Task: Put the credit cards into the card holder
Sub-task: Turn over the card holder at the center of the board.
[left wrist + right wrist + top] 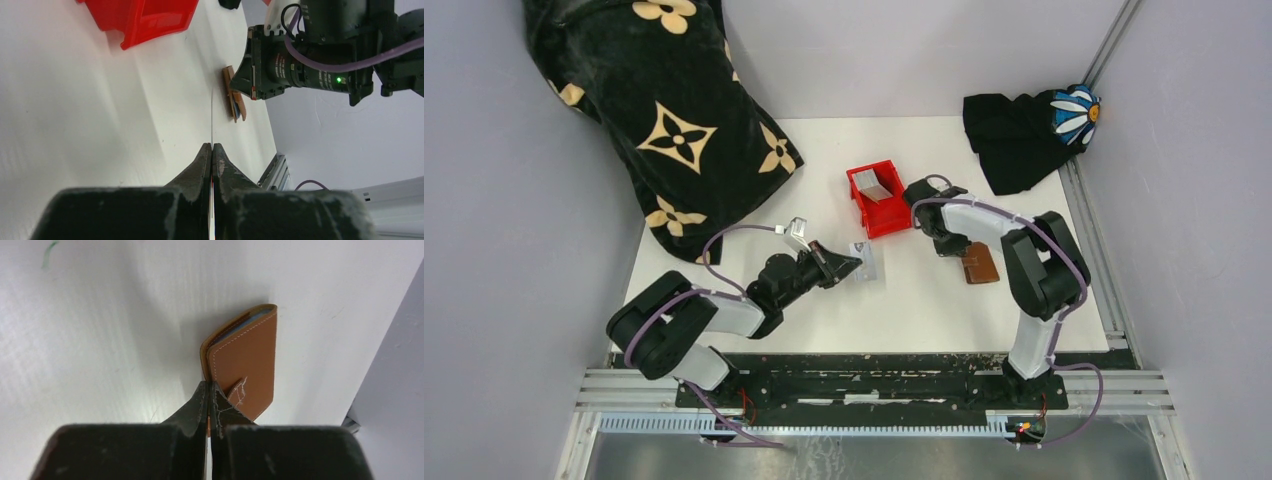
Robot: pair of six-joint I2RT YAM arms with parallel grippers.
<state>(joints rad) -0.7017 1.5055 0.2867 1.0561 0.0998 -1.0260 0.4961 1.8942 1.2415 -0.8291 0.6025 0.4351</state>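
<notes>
**Both pincers clamped: one on a card, one on the card holder**

The left pincer (211, 150) was clenched on a credit card (212, 115), which showed edge-on as a thin line above the white table (924, 310). From the top camera the card sat just beyond the fingertips, near the table's middle. The right pincer (210, 390) was pinched onto one leaf of the brown leather card holder (245, 360), which lay on the table at the right with blue card edges (235, 332) showing inside its fold. Beyond both, a red bin (894, 215) held more grey cards (874, 184).
</notes>
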